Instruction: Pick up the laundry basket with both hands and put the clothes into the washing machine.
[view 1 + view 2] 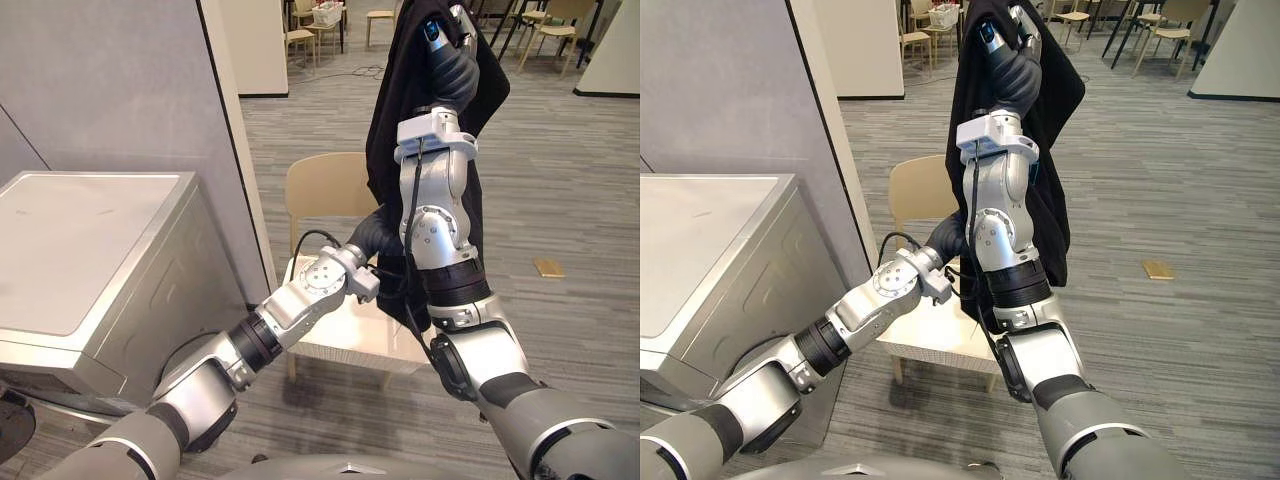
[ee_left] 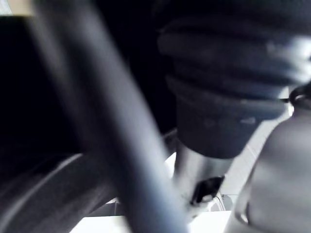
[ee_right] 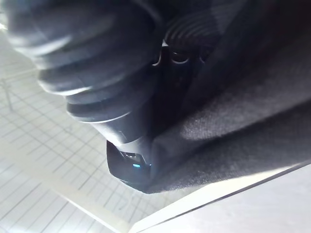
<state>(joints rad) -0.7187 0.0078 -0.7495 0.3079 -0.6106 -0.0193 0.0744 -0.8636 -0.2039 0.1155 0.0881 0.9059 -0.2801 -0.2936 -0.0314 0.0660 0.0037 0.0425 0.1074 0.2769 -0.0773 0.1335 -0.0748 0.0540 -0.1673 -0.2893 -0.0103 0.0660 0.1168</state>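
**Above the chair: the black garment hung from the raised right arm**

Before you stands a beige chair (image 1: 325,190) on grey carpet (image 1: 560,180), with the washing machine (image 1: 90,250) to your left, beside a grey wall panel. Your right hand (image 1: 450,45) is lifted high, and the black garment (image 1: 400,100) hangs from it in one long drape, its lower edge reaching down to the level of the chair seat. The cloth hangs behind the hand, and you cannot tell whether it is clenched or spread. Your left hand (image 1: 376,236) reaches in low, against the garment's lower part just above the seat. It goes behind the cloth and the right forearm, so its state cannot be told either.
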